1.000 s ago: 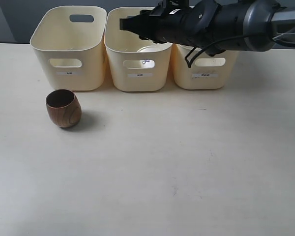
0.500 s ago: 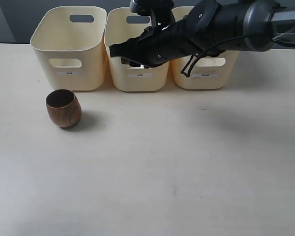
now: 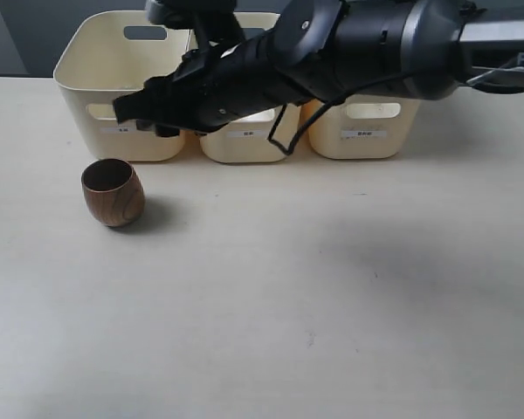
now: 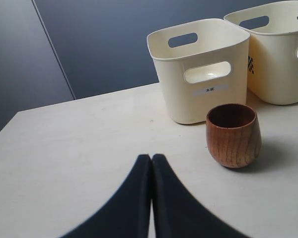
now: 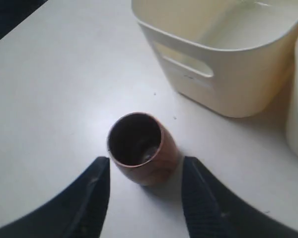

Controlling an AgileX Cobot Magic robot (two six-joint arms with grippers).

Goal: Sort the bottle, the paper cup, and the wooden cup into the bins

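Cream bins: labels we can't read. R arm reaches toward 9 o'clock, R claw spread above wooden cup; L claw pressed together.

Soft even light, faint blurred shadows

Count, all views:
- Cream plastic tubs with oval handle cutouts: three, namely left tub, middle tub, right tub.
- Squat dark-brown wooden cup: one.
- Black claws: two, namely left claw, right claw.
- Pale worktop: one.
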